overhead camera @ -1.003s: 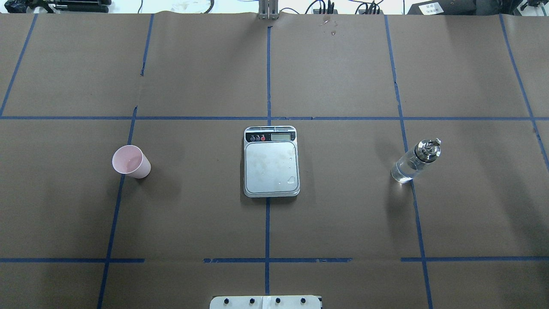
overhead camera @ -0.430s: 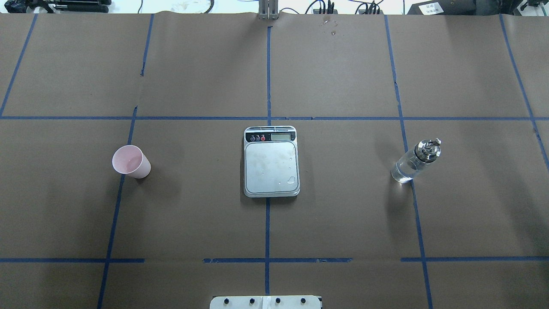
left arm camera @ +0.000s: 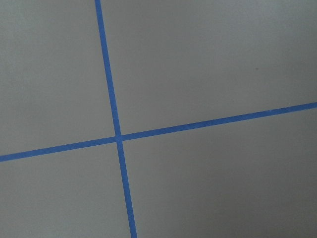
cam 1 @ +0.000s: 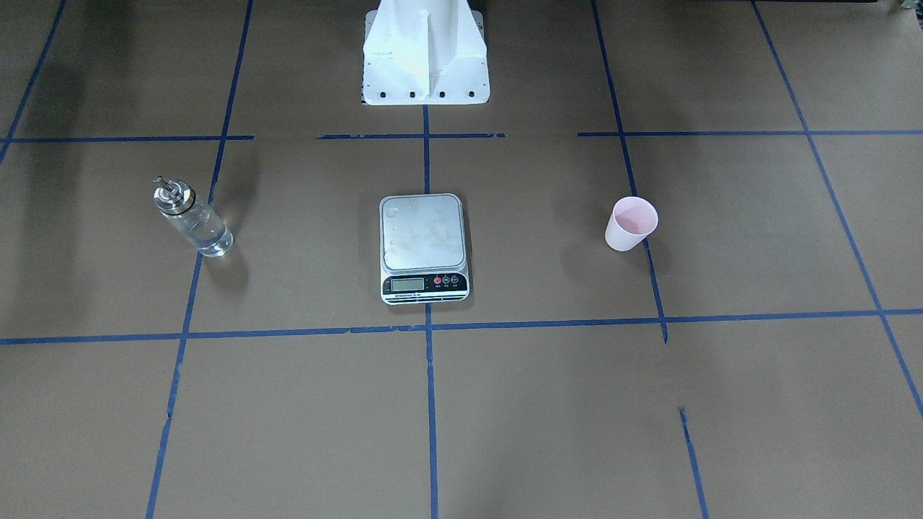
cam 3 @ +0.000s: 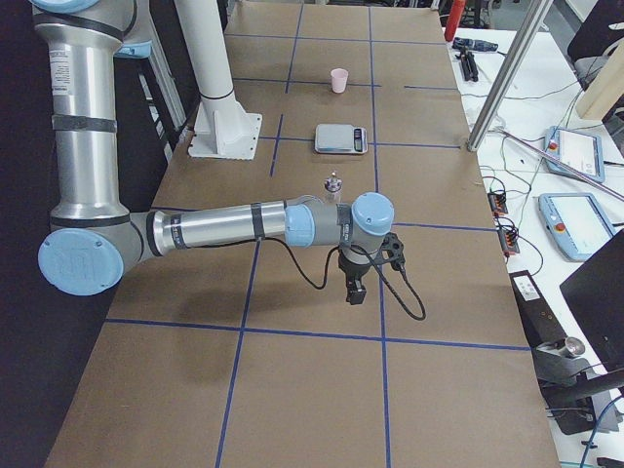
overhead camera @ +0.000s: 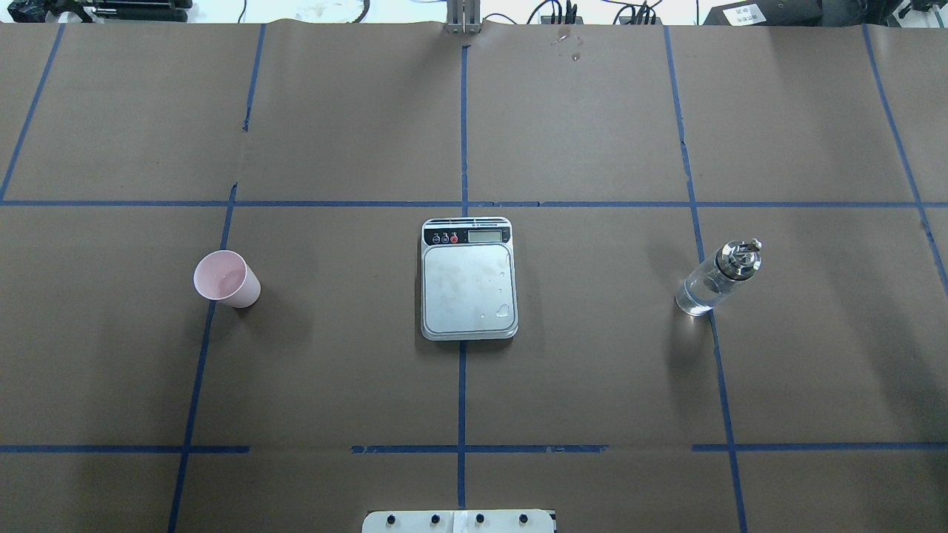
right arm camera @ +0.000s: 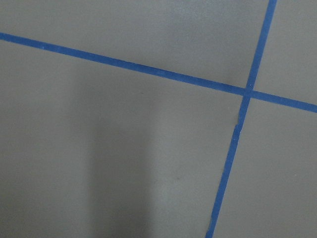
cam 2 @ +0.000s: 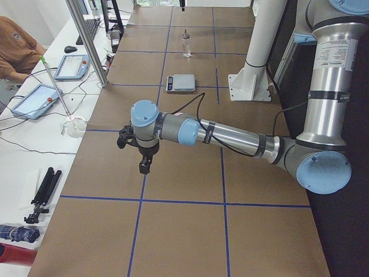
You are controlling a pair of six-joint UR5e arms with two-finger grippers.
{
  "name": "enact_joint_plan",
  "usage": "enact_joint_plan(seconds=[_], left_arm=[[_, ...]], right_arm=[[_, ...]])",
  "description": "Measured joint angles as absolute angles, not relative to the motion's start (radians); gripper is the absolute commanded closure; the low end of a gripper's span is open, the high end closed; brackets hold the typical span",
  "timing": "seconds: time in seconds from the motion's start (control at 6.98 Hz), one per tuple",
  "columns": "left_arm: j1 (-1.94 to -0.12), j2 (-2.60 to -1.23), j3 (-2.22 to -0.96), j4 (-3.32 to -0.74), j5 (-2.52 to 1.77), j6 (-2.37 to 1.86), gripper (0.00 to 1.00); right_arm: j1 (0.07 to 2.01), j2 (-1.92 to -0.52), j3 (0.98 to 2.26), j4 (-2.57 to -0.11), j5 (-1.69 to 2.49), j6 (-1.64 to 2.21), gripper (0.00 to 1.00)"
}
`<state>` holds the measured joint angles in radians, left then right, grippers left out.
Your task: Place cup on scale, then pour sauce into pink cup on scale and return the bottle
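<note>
The small pale pink tapered cup (overhead camera: 226, 279) is standing on the brown counter (overhead camera: 592, 370), well apart from the flat silver-topped kitchen scale (overhead camera: 468, 285); the clear glass metal-spouted bottle (overhead camera: 717, 280) is standing well apart on its other side. The left gripper (cam 2: 145, 166) and right gripper (cam 3: 355, 291) are hovering far off, their opening impossible to tell. Cup placing seems to be waiting, calling for the left gripper to reach the cup.

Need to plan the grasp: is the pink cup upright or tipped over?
Upright. The cup stands on its narrow base, open rim facing up.
</note>
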<state>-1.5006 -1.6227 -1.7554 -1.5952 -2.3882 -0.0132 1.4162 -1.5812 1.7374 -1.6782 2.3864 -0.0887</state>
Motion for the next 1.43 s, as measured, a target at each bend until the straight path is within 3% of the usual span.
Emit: enact_joint_plan(seconds=[0.43,0.72,1.0,1.43], left_arm=[[-1.362,-1.615,-1.761,-1.783,-2.39,-0.108,0.0],[-1.175,-1.642,-1.769,-1.902,-2.385,-0.429,0.0],[-0.993,-1.717,-1.772,-1.949,-2.336,-0.71,0.02],[-0.895,-1.75,-1.737,-1.953,-2.312,-0.789,0.07]], right_arm=[[1.381,-1.564,1.754,-1.678,2.468,-0.087,0.0],[1.375,-1.535,1.76,-1.677,2.474,-0.086,0.0],[1.372,-1.512,1.753,-1.677,2.472,-0.086,0.0],[1.364,-1.502,1.748,-1.678,2.471,-0.086,0.0]])
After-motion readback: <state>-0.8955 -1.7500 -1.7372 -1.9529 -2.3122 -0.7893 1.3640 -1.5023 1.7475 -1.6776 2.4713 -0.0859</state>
